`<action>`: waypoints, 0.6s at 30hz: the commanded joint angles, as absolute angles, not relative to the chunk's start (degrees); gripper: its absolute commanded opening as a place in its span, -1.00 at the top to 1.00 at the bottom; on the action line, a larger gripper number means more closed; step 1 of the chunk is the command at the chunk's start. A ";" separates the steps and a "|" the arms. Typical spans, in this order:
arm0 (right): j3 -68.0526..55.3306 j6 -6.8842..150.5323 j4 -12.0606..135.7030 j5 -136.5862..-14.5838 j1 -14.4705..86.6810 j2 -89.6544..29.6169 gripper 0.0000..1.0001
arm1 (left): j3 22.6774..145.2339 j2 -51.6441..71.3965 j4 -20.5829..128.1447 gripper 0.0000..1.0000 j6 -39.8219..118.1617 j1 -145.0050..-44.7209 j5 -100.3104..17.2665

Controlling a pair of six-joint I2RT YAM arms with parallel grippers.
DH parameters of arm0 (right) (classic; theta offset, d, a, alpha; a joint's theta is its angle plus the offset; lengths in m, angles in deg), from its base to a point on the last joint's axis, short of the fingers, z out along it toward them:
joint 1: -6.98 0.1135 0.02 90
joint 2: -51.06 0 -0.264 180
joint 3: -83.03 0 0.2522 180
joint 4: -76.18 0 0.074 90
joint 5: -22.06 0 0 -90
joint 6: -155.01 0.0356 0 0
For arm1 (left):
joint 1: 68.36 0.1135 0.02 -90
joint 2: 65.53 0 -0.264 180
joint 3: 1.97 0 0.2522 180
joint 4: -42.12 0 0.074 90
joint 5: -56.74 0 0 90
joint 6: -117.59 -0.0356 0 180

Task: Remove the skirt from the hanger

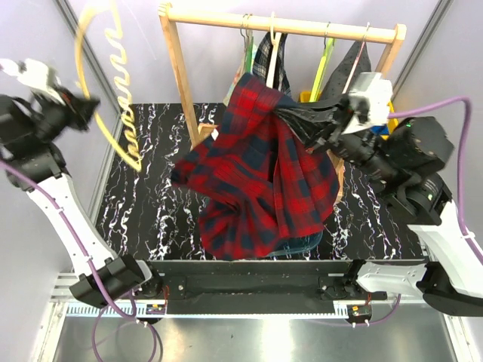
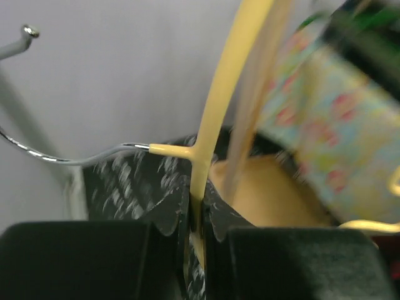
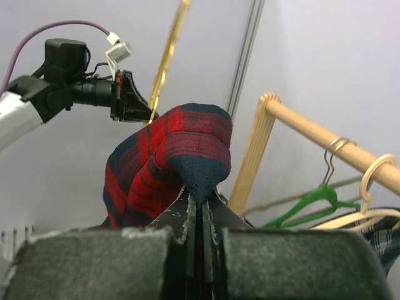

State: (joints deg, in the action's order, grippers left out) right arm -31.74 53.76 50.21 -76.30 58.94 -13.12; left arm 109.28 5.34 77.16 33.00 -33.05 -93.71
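**Skirt in the right end effector, hanger in the left, the two well apart**

The red plaid skirt (image 1: 249,188) hangs from the right end effector (image 1: 290,115). The end effector is pinched on a gathered fold near the garment's upper edge. From that grip the cloth drapes down and to the left, above the black marbled table (image 1: 143,173) and in front of the wooden rack (image 1: 302,27). The yellow hanger (image 1: 121,90) is off to the far left and raised, with no cloth on it. It is clamped in the left end effector (image 1: 89,105) and is well apart from the skirt.

The top view shows this spacing, but the hanger is a blurred yellow streak there and neither grip can be read closely.

The left wrist view shows that arm's grip. Both fingers are narrowed onto the hanger's yellow neck, which rises straight out from between them. A chrome hook (image 2: 62,157) branches off to the left of the neck. Only a bit of the skirt appears in this view, at the lower right edge.

The right wrist view shows the other grip. The fingers are nearly together, with a navy-edged fold of the plaid squeezed between them and the cloth bulging up just above the tips. Beyond the skirt, the same view shows the left end effector from the front, with the yellow bar rising from it. To the right, a green hanger (image 3: 306,203) hangs on the rack's rail.
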 commanded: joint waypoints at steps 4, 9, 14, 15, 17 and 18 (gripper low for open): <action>-31.54 48.40 49.50 -72.60 58.83 -13.01 1.00 | 91.34 2.67 110.90 1.00 -2.47 -33.03 -60.61; -32.15 46.64 49.32 -71.02 58.83 -13.45 1.00 | 83.43 2.67 113.45 1.00 -3.87 -33.90 -51.75; -33.65 45.41 48.27 -70.58 58.92 -13.71 1.00 | 74.57 2.94 116.88 1.00 -5.63 -36.11 -46.10; -33.56 45.24 47.31 -70.58 58.83 -13.71 1.00 | 73.15 2.85 117.23 1.00 -5.55 -36.28 -45.31; -32.77 44.97 45.81 -70.41 58.83 -13.80 1.00 | 68.95 2.76 117.15 0.99 -5.72 -36.46 -44.69; -32.25 44.97 44.59 -70.32 58.92 -13.54 1.00 | 67.96 2.76 116.88 0.99 -5.63 -36.55 -44.43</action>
State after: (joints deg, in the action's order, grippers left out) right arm -30.49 46.86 42.43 -71.85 58.94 -14.39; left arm 72.60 4.60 114.60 -3.96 -36.31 -48.99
